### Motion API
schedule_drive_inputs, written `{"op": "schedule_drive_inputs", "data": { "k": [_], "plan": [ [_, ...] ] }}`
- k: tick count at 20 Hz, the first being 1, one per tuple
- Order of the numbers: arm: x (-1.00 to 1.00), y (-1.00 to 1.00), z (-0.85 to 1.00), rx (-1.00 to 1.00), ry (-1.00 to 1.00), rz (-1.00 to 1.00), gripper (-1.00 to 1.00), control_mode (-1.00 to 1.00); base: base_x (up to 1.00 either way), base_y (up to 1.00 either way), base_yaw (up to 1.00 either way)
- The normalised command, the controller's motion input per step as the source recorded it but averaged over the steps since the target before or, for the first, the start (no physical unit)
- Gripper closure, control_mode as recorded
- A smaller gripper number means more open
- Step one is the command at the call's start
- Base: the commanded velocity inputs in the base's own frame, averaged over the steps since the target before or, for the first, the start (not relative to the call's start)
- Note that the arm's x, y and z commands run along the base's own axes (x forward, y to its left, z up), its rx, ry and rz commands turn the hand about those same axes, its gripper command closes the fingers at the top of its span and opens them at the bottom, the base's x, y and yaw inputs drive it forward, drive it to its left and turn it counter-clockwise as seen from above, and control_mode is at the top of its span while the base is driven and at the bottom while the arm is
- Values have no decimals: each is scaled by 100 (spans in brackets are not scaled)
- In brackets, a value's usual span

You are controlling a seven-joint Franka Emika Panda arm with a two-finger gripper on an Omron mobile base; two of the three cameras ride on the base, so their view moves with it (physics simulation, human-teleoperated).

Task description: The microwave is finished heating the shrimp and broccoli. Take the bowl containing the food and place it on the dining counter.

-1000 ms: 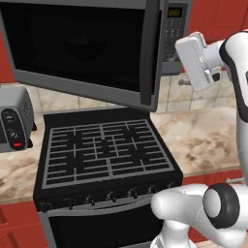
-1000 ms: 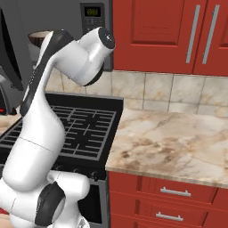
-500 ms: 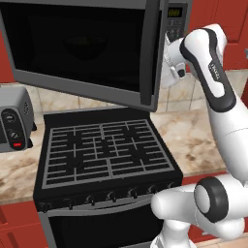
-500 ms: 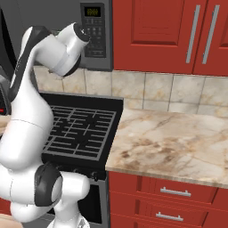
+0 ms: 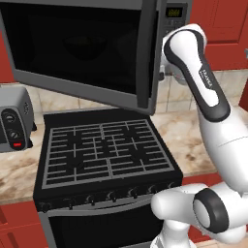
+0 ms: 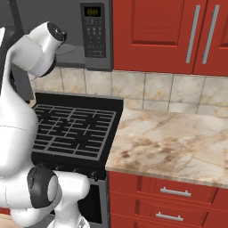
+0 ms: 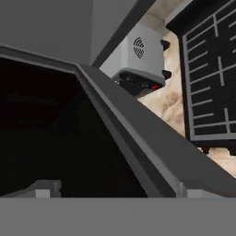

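Observation:
The microwave (image 5: 175, 14) hangs above the stove with its black glass door (image 5: 82, 48) only partly open. My arm reaches up behind the door's free edge, so the hand is hidden there in the left base view. In the hand view my gripper (image 7: 115, 190) is open, its fingertips (image 7: 46, 188) wide apart with nothing between them, close against the door's dark glass (image 7: 50, 133). A faint round shape (image 5: 89, 46) shows through the glass; I cannot tell if it is the bowl. Shrimp and broccoli are hidden. The marbled dining counter (image 6: 178, 142) lies to the stove's right.
A black gas stove (image 5: 104, 150) sits below the microwave. A silver toaster oven (image 5: 14, 118) stands on the counter to its left. Red wall cabinets (image 6: 178, 31) hang right of the microwave, and red drawers (image 6: 176, 191) sit under the counter.
My arm has swung left from beside the control panel toward the microwave's opening, and the hand has passed behind the open door. The jaws stay wide.

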Motion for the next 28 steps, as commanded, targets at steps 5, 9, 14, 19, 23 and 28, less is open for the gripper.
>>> {"op": "schedule_drive_inputs", "data": {
  "k": [5, 9, 14, 19, 23, 28],
  "plan": [
    [-85, 100, 0, 6, 0, 13, -100, -100, 0, 0, 0],
    [-67, 100, 0, 4, 0, 7, -100, -100, 0, 0, 0],
    [-20, 100, 0, 0, -3, -7, -100, -100, 0, 0, 0],
    [0, 30, 0, -1, 1, -10, -100, -100, 0, 0, 0],
    [12, -90, 6, 0, -3, -13, -100, -100, 0, 0, 0],
    [23, -100, 31, 0, -6, -21, -100, -100, 0, 0, 0]
  ]
}}
